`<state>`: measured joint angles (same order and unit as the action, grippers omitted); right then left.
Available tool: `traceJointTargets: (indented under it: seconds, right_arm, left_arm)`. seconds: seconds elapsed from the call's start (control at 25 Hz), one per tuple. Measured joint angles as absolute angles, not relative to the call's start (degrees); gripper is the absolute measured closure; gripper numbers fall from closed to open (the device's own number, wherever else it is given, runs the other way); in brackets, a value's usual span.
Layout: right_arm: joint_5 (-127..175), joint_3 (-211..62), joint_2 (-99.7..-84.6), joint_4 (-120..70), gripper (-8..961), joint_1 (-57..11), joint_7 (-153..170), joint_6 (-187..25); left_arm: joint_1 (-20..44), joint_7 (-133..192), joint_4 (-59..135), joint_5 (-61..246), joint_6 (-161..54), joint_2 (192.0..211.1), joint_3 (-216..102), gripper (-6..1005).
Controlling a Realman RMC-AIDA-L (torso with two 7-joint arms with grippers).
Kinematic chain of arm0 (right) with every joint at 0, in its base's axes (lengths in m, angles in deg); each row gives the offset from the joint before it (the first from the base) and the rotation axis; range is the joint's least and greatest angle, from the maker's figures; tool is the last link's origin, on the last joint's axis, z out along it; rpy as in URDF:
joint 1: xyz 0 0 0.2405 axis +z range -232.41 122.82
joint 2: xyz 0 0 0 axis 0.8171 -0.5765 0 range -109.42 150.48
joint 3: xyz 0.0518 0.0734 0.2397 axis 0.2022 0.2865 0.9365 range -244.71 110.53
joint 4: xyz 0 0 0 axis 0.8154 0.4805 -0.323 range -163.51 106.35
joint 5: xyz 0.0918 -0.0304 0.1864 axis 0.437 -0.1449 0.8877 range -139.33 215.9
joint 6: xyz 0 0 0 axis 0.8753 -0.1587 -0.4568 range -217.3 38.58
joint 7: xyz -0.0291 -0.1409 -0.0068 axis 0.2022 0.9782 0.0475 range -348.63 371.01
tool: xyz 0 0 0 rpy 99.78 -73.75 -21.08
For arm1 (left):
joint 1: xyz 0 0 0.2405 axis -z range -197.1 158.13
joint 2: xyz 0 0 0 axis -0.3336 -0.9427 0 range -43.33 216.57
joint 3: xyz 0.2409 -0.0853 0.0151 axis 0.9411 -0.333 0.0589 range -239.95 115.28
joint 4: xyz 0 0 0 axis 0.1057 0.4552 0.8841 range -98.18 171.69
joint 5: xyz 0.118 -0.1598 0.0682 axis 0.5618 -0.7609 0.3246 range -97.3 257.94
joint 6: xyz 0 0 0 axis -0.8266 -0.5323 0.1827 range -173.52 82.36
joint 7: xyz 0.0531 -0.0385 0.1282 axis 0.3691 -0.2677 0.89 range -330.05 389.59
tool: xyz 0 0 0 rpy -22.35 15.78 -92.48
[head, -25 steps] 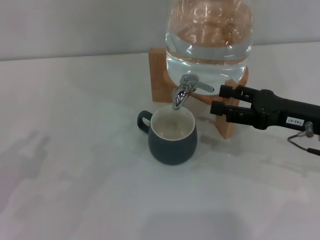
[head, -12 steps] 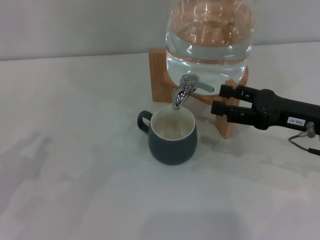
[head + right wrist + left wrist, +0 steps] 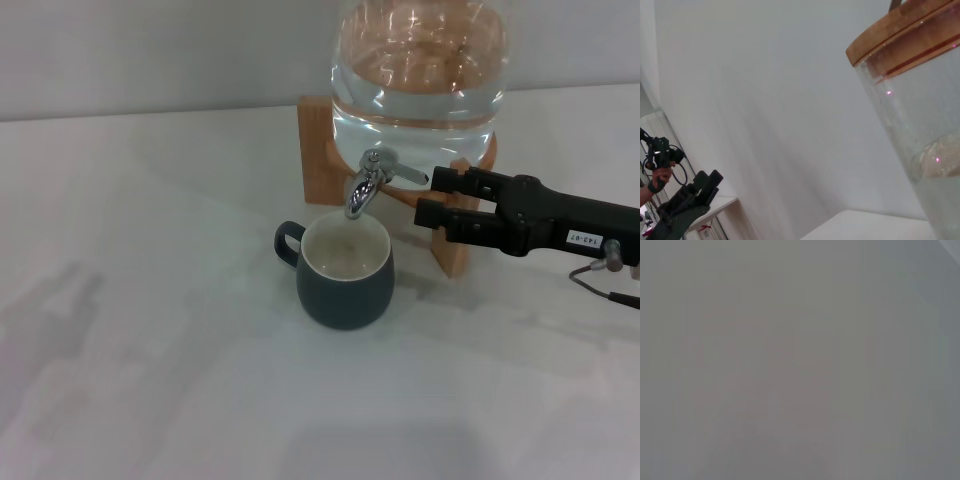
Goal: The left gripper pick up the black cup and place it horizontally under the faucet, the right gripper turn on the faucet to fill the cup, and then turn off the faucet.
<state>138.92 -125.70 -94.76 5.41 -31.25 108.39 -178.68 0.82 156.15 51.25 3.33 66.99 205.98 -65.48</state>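
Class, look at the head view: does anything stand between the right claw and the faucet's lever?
Nothing visible does. The right claw sits open just beside the faucet, its lever pointing toward it across a small clear gap. The cup stands lower, under the spout, out of that path.

Right gripper (image 3: 432,197): all matte black, blocky build. Two squared-off fingers (image 3: 445,180) with flat rectangular tips, stepped where they join a thicker boxy body. Small white label (image 3: 581,238) with dark printed characters on the side of the body, not readable with certainty. Thin dark cable (image 3: 600,285) loops out under the rear of the body from a small grey metal connector (image 3: 612,256). Left arm: not in the head view; its black gripper most likely shows at the lower left of the right wrist view.
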Motion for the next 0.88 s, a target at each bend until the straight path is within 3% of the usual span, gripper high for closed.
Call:
traceJointTargets:
  seconds: [0.88]
  right_arm:
    - [138.91, -127.21, -94.87, 5.51, 111, -30.41, 108.03, -179.13]
  left_arm:
    - [0.63, 156.24, 50.64, 3.33, 66.8, 205.98, -65.46, 599]
